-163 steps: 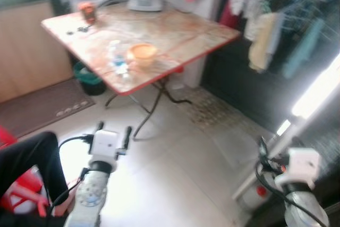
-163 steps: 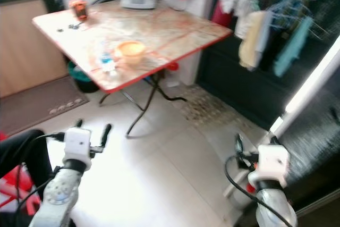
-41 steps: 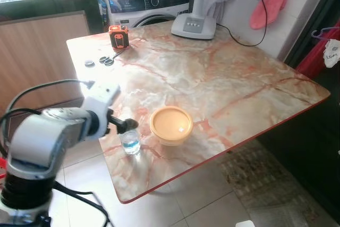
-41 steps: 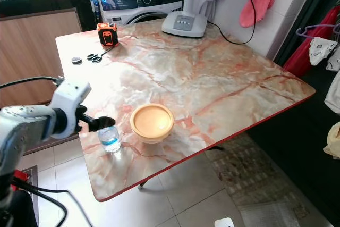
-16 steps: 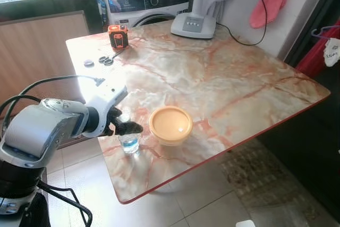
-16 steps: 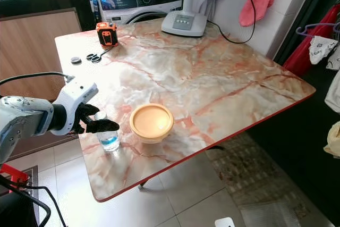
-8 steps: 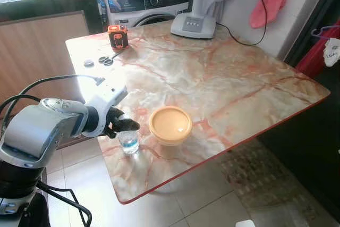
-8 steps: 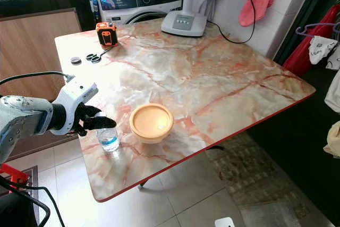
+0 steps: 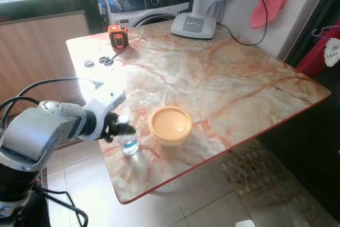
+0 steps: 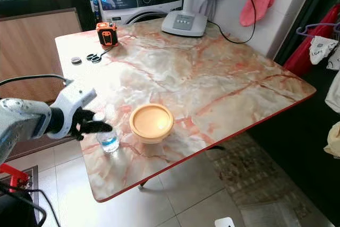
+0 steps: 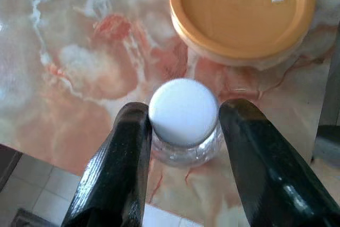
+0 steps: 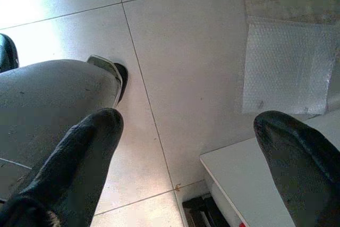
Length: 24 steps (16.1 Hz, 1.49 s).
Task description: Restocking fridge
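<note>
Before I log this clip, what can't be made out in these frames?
- Water bottle: in the left eye view the left gripper covers its cap; label too small to read.
- Grip: left wrist view shows fingers flanking the white cap, contact unclear.
- Orange-lidded container: lid hides contents.
- Small dark items near the table's far corner: too small to identify.
</note>
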### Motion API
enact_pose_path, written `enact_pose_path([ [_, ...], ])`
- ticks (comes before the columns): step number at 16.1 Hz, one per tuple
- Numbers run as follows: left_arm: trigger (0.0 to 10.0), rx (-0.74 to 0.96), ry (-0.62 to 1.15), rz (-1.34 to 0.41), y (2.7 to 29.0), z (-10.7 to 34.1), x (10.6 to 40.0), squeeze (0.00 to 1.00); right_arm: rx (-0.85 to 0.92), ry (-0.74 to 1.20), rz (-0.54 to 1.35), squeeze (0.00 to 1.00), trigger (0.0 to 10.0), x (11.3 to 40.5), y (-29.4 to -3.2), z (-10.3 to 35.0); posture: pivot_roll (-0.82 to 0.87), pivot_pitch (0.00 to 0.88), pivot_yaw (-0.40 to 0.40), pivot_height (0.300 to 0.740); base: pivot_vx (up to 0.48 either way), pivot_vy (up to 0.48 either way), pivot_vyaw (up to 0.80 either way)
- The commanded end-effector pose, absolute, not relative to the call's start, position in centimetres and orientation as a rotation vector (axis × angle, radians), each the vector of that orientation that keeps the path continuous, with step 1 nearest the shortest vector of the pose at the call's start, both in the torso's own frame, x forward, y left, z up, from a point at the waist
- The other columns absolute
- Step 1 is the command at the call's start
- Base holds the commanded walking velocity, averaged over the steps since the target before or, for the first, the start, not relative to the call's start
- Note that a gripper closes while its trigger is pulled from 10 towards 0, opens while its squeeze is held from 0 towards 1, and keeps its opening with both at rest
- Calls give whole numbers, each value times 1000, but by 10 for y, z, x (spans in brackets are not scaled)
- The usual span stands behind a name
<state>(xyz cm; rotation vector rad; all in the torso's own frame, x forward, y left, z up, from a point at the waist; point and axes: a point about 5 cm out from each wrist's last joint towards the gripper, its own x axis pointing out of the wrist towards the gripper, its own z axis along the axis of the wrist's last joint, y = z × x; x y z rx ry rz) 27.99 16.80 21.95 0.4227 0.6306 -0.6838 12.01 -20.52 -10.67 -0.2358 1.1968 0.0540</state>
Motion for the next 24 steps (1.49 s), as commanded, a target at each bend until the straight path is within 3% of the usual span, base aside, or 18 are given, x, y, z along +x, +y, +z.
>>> enact_pose_path([
  [1,10000,449,629,-699,166,219,277,0,-218,1237,78,0,10000,110,-199,-111,101,0,-31,722,0,0,0],
  [7,10000,455,606,-686,167,222,280,0,-216,1237,80,0,10000,110,-200,-110,103,0,-33,722,0,0,0],
  [8,6706,454,606,-687,167,222,280,0,-216,1237,80,0,10000,110,-200,-110,103,0,-34,722,0,0,0],
  [9,1961,455,607,-688,167,222,279,0,-216,1237,80,0,10000,110,-200,-110,103,0,-34,722,0,0,0],
  [10,0,455,609,-691,167,221,279,0,-216,1237,80,0,10000,110,-200,-110,103,0,-34,722,0,0,0],
  [19,0,435,619,-703,164,213,276,0,-211,1241,84,0,10000,110,-199,-110,103,0,-37,722,0,0,0],
  [24,0,390,561,-625,158,207,276,0,-210,1243,85,0,10000,110,-200,-111,101,0,-46,722,0,0,0],
])
